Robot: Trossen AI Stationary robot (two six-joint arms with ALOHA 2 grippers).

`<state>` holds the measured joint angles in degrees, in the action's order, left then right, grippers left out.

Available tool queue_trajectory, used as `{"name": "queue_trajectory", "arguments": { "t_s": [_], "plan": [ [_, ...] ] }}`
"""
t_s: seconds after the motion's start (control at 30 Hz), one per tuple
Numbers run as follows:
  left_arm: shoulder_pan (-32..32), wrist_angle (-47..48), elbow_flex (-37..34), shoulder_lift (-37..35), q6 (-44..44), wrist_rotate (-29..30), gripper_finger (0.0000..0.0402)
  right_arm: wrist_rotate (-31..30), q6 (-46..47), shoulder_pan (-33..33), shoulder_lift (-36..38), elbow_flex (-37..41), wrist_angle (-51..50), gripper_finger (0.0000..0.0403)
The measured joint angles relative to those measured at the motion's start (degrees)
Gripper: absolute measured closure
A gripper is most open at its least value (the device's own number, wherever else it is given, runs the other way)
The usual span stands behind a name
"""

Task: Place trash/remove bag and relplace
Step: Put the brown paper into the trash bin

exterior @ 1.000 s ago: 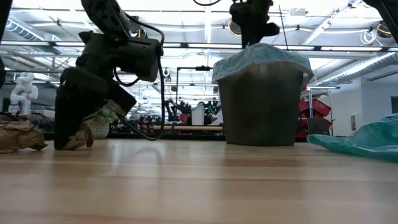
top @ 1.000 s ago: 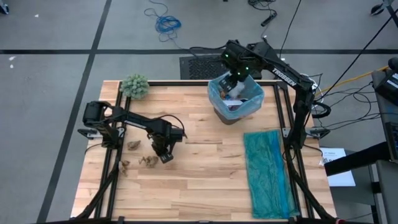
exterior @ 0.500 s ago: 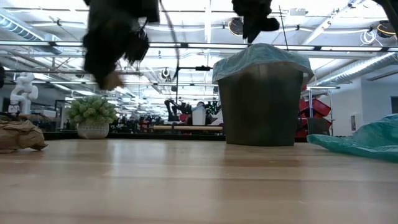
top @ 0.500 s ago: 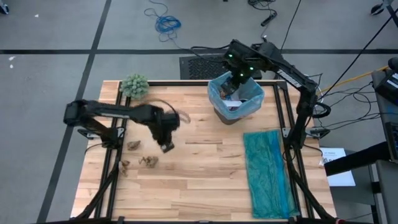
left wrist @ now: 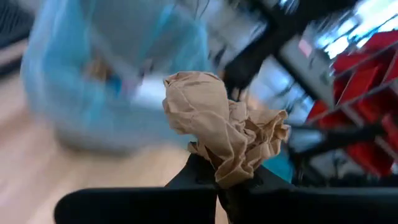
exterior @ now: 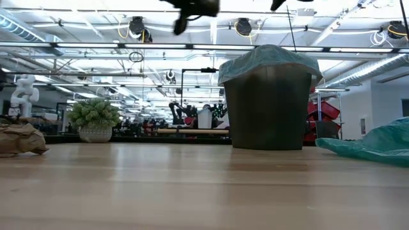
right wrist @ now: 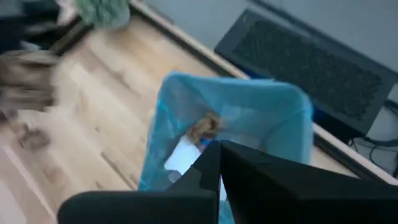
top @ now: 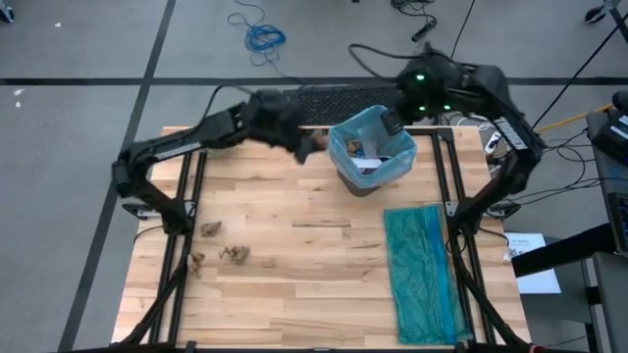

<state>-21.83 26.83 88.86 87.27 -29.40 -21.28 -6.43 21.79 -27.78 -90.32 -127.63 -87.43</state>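
On the table's left part, three brown scraps lie loose. The left gripper is closed on a brown paper wad, just beside the bin's blue bag. The right gripper is closed and empty, above the bag's far rim.

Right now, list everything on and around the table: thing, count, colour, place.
bin: one, dark, far right part of the table.
bin liner: one, light blue, lining the bin, folded over its rim.
trash in the bin: a few white and brown bits, inside the liner.
loose scraps: about three, brown, near left part of the table.
held wad: one, brown, in the left tool, just left of the bin.
spare bag: one, teal-green, flat along the table's right side.
plant: one, green, white pot, far left corner.
table: one, light wood.
cable: one, blue, on the floor beyond the table.
left tool: shut on the held wad.
right tool: shut, empty, above the bin's far rim.
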Motion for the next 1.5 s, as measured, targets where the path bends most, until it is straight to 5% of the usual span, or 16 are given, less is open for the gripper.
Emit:
{"name": "queue_trajectory", "arguments": {
  "t_s": [0.3, 0.53, 0.83, 1.3, 1.5],
  "plan": [
    [-1.0, -2.7, 22.0, 21.7, 7.1, -3.1, 0.0393, -1.1, 1.3, 0.0, 2.8, 0.0, 3.8, 0.0402],
    [-1.1, -2.8, 30.5, 31.0, 7.4, -6.7, 0.0316, -1.1, 1.3, 0.0, 2.7, 0.0, 4.1, 0.0403],
    [-2.4, -1.8, 30.8, 31.5, 8.4, -11.9, 0.0215, -1.2, -0.5, -0.3, 2.4, 0.0, 3.9, 0.0403],
    [-4.7, 4.9, 30.8, 30.8, 9.5, -12.9, 0.0210, -0.8, -1.4, -1.1, 2.3, 0.0, 4.4, 0.0403],
    [-4.6, 14.6, 31.3, 29.1, 18.8, -2.6, 0.0210, -0.7, -1.5, -1.1, 2.3, 0.0, 4.5, 0.0403]
  ]
}}
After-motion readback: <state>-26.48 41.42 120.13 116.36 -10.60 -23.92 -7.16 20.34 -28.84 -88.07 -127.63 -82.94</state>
